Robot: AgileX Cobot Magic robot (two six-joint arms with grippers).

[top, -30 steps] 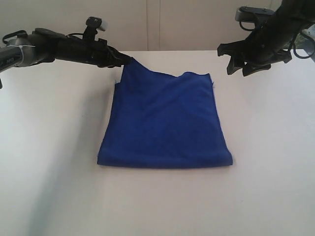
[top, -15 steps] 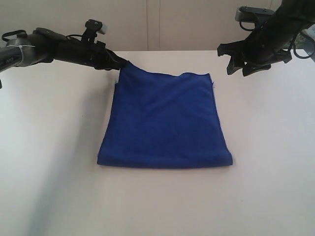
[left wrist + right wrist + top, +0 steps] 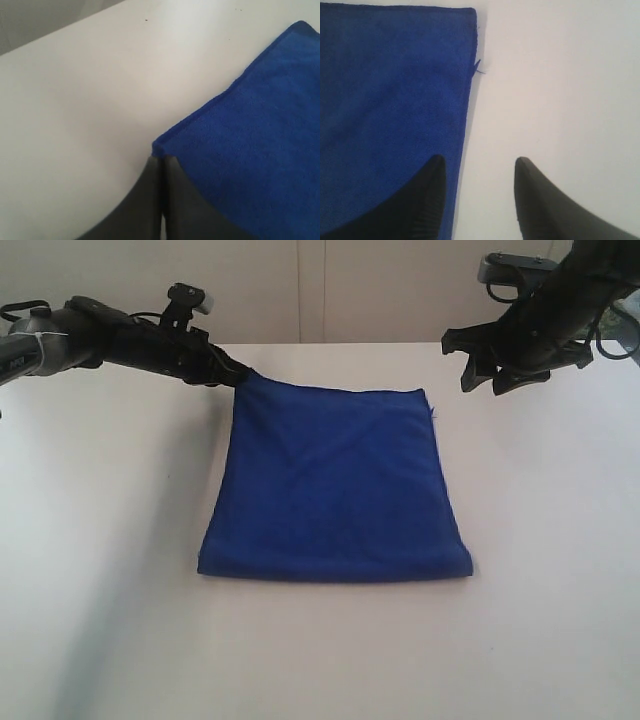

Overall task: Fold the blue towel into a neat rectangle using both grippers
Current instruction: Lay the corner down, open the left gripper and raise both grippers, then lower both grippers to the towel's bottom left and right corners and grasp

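Blue towel (image 3: 335, 485), corner pinched by left gripper (image 3: 240, 375) (right gripper (image 3: 485, 382) spread, clear): tug taut, align edges, release.

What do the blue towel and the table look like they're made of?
The blue towel looks like soft matte microfibre: the wrist views show a short fuzzy nap and a stitched edge. The table looks smooth, hard and white, perhaps laminate; no grain shows.

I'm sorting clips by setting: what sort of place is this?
Likely a robotics lab bench: a plain white table, with a left gripper and right gripper working over one blue towel.
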